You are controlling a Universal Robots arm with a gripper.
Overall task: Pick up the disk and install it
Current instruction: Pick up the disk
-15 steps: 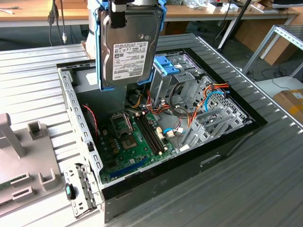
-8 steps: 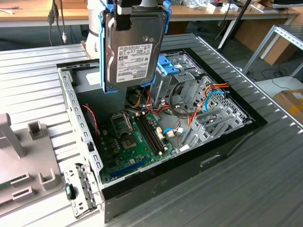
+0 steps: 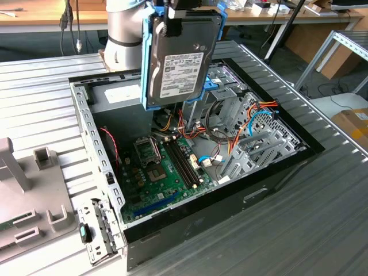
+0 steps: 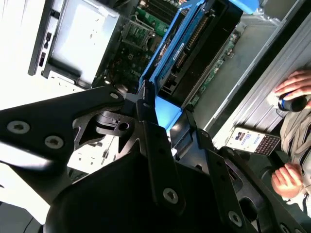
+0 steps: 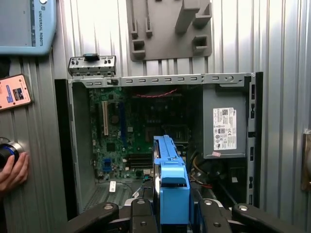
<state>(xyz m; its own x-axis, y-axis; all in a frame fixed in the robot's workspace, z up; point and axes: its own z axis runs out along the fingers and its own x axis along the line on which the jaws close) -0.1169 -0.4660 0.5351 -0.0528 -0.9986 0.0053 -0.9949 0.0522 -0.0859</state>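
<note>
subject: my gripper (image 5: 173, 208) and the disk (image 3: 180, 62).

finding 1: my fingers (image 5: 210, 206) are clamped on the disk from both sides, bearing on its light blue bracket. in the first wrist view the bracket's edge stands up between the two black fingers.

finding 2: the disk hangs upright from my tool, in the air above the open computer case (image 3: 241, 202). in the exterior view its white label faces the camera, with the blue bracket running along both long edges. its lower edge is clear of the green motherboard (image 3: 164, 172) below.

finding 3: the disk is over the rear part of the case. the grey power-supply box (image 5: 224, 127) is toward the exterior view's left of it and the metal drive cage (image 3: 256, 138) toward the exterior view's right. orange and red cables (image 3: 190, 123) lie loose under it.

finding 4: the case lies on its side on a ribbed metal table (image 3: 322, 230). a grey moulded fixture (image 3: 29, 190) sits on the table beside the case.

finding 5: a person's hand (image 5: 12, 172) rests on the table beside the case, near a handheld device (image 5: 14, 92).
</note>
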